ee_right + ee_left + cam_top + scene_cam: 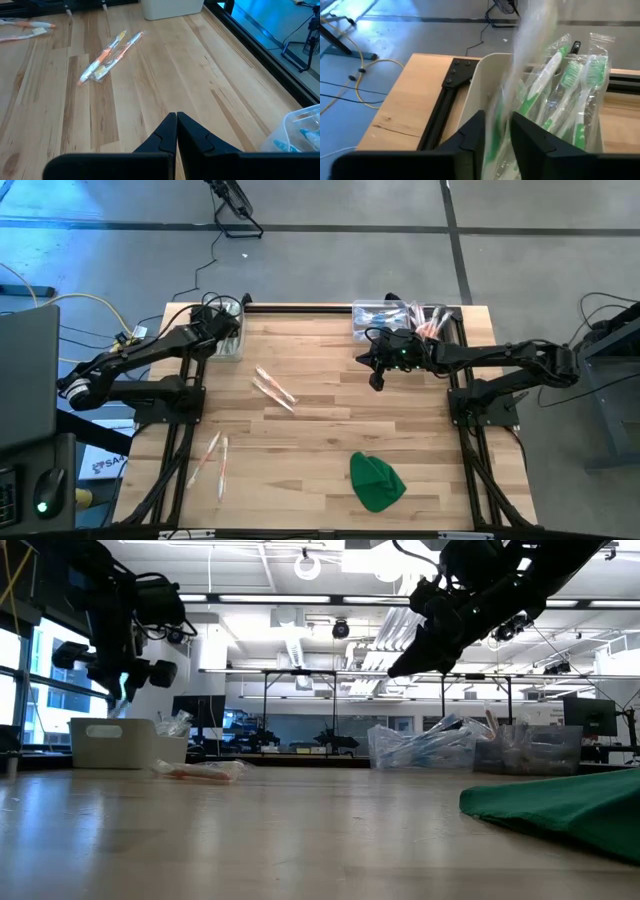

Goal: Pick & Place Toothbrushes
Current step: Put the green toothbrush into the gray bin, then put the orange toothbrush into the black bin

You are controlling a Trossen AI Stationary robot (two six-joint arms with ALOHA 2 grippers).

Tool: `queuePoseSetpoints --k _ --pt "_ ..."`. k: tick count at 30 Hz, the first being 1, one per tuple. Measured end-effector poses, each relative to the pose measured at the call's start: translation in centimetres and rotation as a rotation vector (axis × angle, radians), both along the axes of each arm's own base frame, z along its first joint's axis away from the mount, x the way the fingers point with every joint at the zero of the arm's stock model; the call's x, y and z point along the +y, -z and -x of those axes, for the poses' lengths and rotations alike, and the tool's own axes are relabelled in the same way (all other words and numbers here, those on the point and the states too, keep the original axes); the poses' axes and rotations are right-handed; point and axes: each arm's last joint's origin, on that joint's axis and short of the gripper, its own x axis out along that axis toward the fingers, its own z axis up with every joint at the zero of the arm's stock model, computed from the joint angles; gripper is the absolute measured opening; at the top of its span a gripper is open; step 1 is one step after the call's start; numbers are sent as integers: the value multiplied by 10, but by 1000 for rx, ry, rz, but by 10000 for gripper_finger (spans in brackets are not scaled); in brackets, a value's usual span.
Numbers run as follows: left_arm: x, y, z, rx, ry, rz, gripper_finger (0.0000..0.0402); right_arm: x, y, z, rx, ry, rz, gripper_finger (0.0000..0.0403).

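My left gripper (228, 332) hovers over a white bin (485, 75) at the table's far left corner, in which several green toothbrushes (572, 80) stand upright in clear wrappers. One more wrapped green toothbrush (520, 65) shows blurred between its parted fingers (470, 135), upright over the bin. Orange toothbrushes (272, 388) lie flat in wrappers at mid-table, others (212, 460) at the near left. My right gripper (378, 383) hangs shut and empty above the table's far right part. My left gripper has the blurred wrapped toothbrush (496, 125) standing in the gap between its two fingers, which slant down toward the bin from the near side. Whether the fingers touch the wrapper I cannot tell.
Two clear plastic bins (385, 315) (437, 320) with wrapped toothbrushes stand at the far right edge. A green cloth lump (376, 482) lies near the front right. Bare wood lies between the orange toothbrushes (107, 57) and my right gripper (176, 120).
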Motion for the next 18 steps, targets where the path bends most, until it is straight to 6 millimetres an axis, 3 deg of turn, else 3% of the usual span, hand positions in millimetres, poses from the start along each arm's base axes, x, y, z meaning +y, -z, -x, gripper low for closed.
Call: queuePoseSetpoints --k 8,18 --pt "0 0 0 -17 -7 -4 136 0 0 0 0 0 0 4" --pt "-1 1 -2 38 101 71 140 0 0 0 0 0 0 4"
